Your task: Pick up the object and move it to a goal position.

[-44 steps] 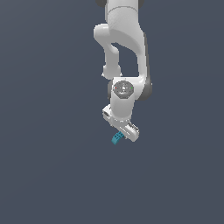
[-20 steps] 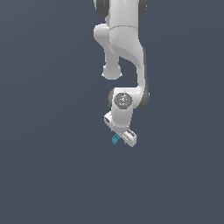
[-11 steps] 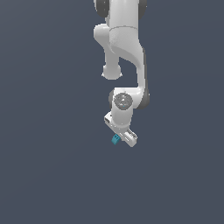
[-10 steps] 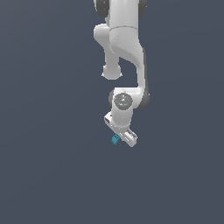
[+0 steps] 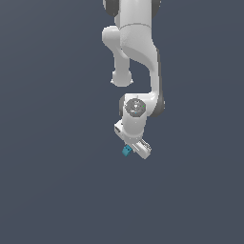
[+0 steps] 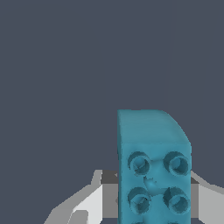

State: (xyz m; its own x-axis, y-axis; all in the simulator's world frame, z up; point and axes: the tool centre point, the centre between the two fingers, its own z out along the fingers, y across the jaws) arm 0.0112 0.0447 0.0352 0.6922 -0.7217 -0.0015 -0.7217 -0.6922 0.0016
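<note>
The object is a small teal-blue brick (image 5: 127,151) with studs and one curved sloping end. It sits at the tip of my white gripper (image 5: 128,151), below the arm's wrist. In the wrist view the brick (image 6: 153,162) fills the space between my two grey fingers (image 6: 94,199), studs facing the camera and the curved end pointing away. The jaws stand closed against the brick's sides. The fingertips themselves are hidden behind the hand in the exterior view.
A plain dark grey-blue surface (image 5: 57,181) surrounds the arm on all sides. The white arm (image 5: 136,52) comes down from the top of the exterior view. No goal marker shows.
Since 2.2 s ago the wrist has shifted lower in the exterior view and the hand looks shorter. The brick stays at the gripper tip. Almost nothing differs in the last second.
</note>
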